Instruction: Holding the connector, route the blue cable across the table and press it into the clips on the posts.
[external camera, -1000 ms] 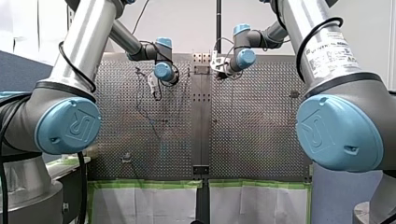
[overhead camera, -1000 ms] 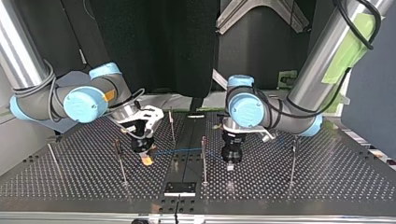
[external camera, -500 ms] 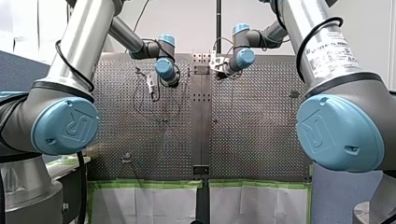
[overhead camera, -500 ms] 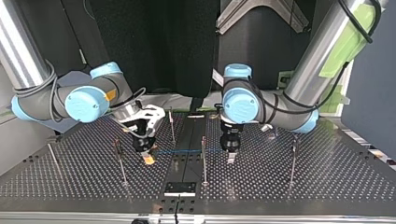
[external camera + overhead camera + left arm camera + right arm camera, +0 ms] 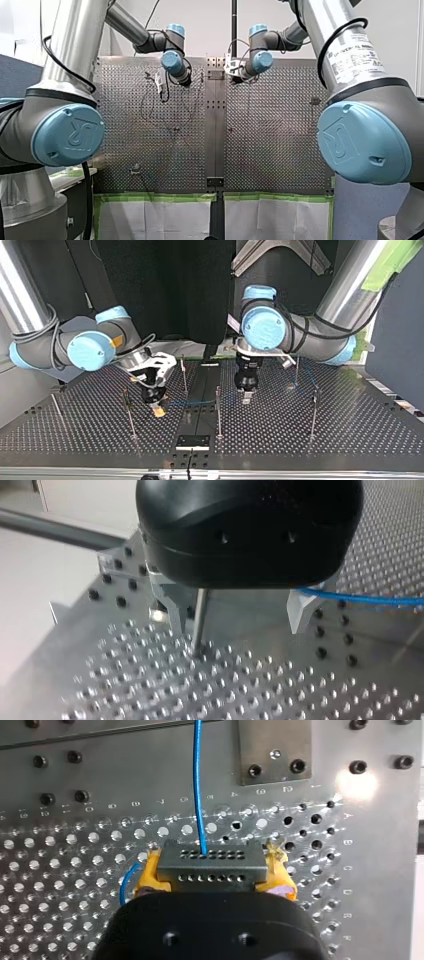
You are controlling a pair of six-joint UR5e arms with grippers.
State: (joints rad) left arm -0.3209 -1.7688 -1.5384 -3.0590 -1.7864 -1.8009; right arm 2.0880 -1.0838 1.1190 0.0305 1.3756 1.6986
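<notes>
In the right wrist view my right gripper (image 5: 212, 879) is shut, its yellow pads (image 5: 150, 870) clamping a grey connector (image 5: 210, 862). The blue cable (image 5: 197, 780) leaves the connector straight ahead. At the top view's left this gripper (image 5: 159, 411) hangs low over the table, and the cable (image 5: 192, 402) runs from it to the middle post (image 5: 218, 410). My left gripper (image 5: 235, 625) is open, with a thin post (image 5: 200, 615) beyond its metal fingers (image 5: 300, 612) and the cable (image 5: 365, 599) passing beside one finger. It is right of centre in the top view (image 5: 246, 396).
Several thin posts stand on the perforated table (image 5: 350, 440), among them one near the right gripper (image 5: 129, 412) and one at the top view's right (image 5: 313, 412). A black plate (image 5: 192, 441) lies at the near middle edge. More blue cable (image 5: 306, 374) hangs behind my left arm.
My left gripper has opened and moved toward the back of the table in the top view, now standing clear of the posts. My right gripper has stayed in place on the connector.
</notes>
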